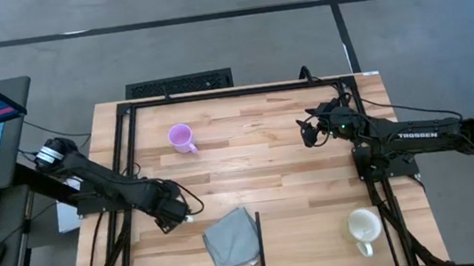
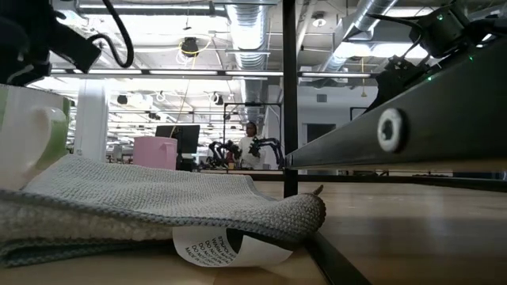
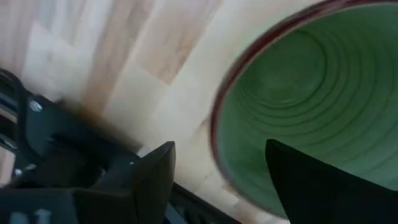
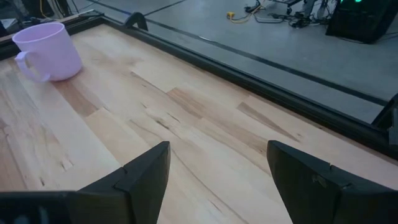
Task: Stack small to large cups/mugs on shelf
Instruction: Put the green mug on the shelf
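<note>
Reaching in from the desk's left edge, the left gripper sat low over the front-left part of the desk, just beside the grey cloth. Its wrist view showed the fingers spread, with the rim of the green mug between them; the mug's ribbed inside filled much of that view, and whether the fingers touched the rim could not be told. In the overhead view this mug was hidden under the gripper.

The lilac mug stood upright on the rear-left part of the desk, handle toward the front-right, well apart from both arms. The cream mug stood upright near the front-right corner — handle toward the front edge.

The right gripper hung above the rear-right area, pointing across the desk toward the lilac mug. Its fingers were spread and held nothing — only bare wood lay between them.

The cloth lay folded flat at the front centre, a printed label showing beneath its edge.
</note>
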Robot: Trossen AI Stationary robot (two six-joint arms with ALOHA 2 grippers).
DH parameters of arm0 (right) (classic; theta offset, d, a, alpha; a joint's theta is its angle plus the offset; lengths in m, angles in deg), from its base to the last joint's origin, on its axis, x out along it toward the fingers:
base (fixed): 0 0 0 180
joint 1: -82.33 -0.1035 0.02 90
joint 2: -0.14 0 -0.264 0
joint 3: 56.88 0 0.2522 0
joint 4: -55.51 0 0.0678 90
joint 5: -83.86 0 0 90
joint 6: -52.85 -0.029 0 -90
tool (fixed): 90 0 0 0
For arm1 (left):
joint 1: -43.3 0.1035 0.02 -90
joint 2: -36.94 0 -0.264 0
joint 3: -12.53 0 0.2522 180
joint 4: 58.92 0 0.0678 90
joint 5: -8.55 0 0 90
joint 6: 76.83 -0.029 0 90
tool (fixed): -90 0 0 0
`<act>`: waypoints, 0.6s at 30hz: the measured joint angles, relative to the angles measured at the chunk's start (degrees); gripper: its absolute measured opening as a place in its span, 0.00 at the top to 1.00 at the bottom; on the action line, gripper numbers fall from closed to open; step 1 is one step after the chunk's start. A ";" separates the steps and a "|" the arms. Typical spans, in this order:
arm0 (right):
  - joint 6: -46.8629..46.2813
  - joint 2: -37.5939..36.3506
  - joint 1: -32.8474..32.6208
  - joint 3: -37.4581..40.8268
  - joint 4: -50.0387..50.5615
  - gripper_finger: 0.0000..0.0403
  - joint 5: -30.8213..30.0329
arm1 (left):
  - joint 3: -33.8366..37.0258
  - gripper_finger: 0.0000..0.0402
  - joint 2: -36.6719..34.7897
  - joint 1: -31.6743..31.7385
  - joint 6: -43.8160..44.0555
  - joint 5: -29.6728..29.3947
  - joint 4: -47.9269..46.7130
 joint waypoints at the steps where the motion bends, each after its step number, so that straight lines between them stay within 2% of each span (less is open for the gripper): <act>1: 0.00 0.00 0.00 0.00 0.00 0.27 0.00 | 0.03 0.40 0.01 0.22 -0.01 0.10 -0.13; 18: 0.11 0.00 0.00 -0.01 0.15 0.27 0.00 | 0.03 0.40 -1.77 0.84 0.54 -5.22 1.16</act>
